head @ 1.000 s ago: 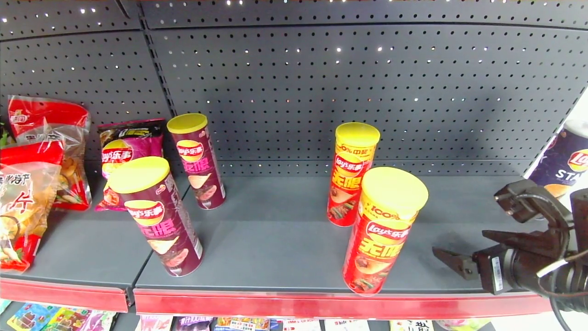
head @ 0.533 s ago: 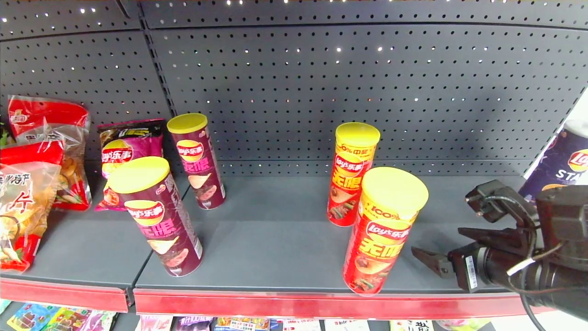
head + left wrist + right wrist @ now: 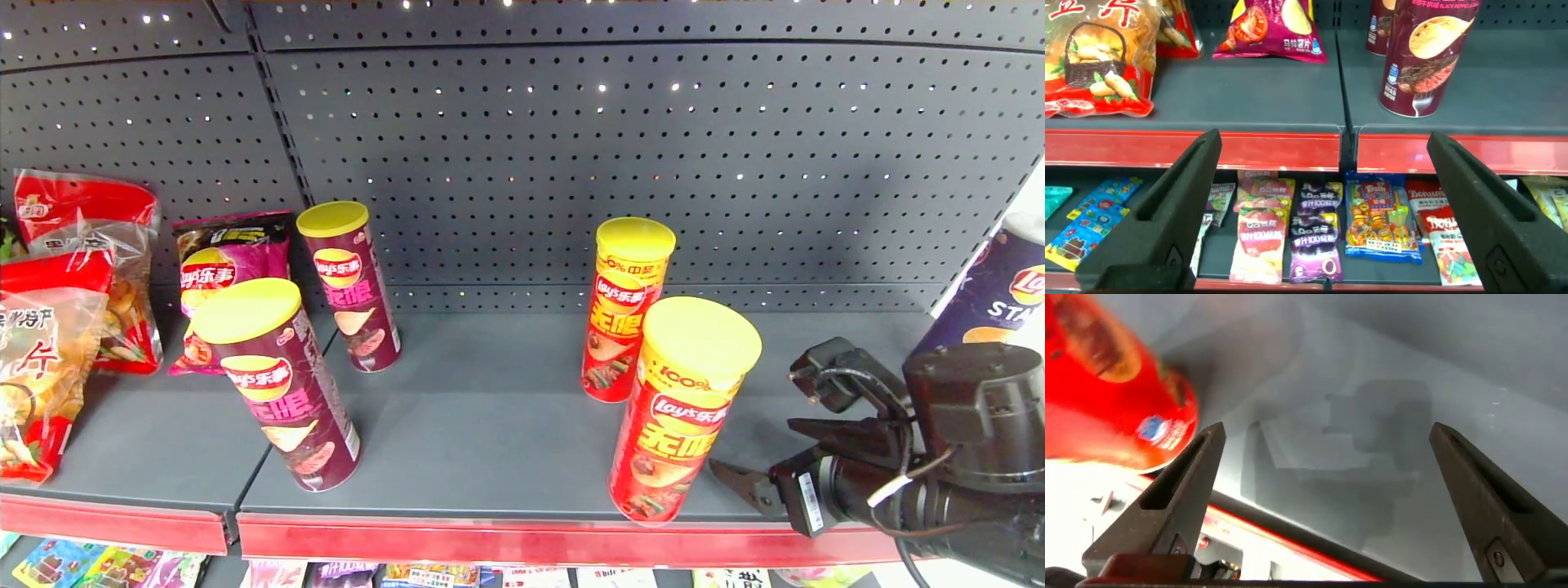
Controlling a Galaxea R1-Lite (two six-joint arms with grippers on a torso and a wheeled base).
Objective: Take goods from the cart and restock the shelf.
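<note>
From where I stand, the right gripper hangs low over the right end of the grey shelf. It is level with the lower half of the front red can, just beside it on its right and clear of it. Its two dark fingers are spread wide and have hold of nothing; the can sits off to one side of the gap, not inside it. That can stands upright near the shelf's red front edge, and the rear red can stands upright close behind it and a little to the left, nearer the pegboard. Well apart from these, on the left half of the shelf, the front purple can stands near the edge and the rear purple can farther back. Beside the rear one a purple chip bag leans at the back, with red snack bags beyond it at the far left. The left gripper sits lower, out in front of the red edge below the purple cans, its fingers likewise wide apart and empty. Between them I can see small packets lined up on the level underneath.
</note>
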